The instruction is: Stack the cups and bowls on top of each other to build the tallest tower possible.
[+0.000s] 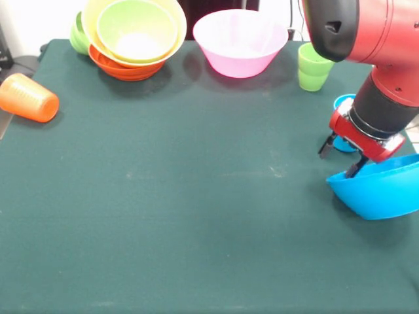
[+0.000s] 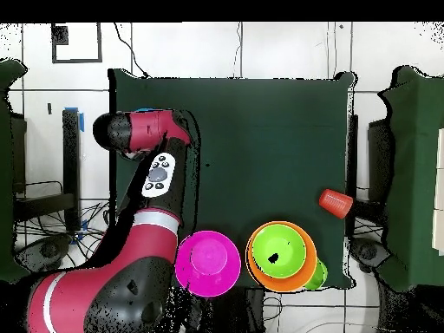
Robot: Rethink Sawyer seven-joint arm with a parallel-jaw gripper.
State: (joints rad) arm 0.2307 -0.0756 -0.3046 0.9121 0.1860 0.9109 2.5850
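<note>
- My gripper point(image 1: 342, 159) hung low at the table's point(image 1: 196, 209) side edge, right over the blue bowl point(image 1: 383, 190).
- The fingers point(image 1: 325, 145) stood spread: one looked to dip inside the bowl's rim, the other sat outside it and clear. I'd call that straddling the wall, not yet clamped on anything.
- The bowl lay tilted, just beneath and beside my fingertips, its mouth turned up toward them and its rim line running across the front view.
- A small blue cup point(image 1: 343, 104) peeked out right behind my wrist, close enough to knock on the way up.
- The green cup point(image 1: 313, 67) stood farther back from the fingers; the pink bowl point(image 1: 239, 42) was beyond that, well apart.
- The nested stack point(image 1: 134, 36), lime bowl in orange, sat at the far corner, clear across the table from me; from above it lay just beside the pink bowl.
- The orange cup point(image 1: 28, 97) lay on its side at the opposite edge.
- Between my fingers and that stack the cloth was open, so a carry across looked unobstructed; the tight spot was the table edge beside the bowl.
</note>
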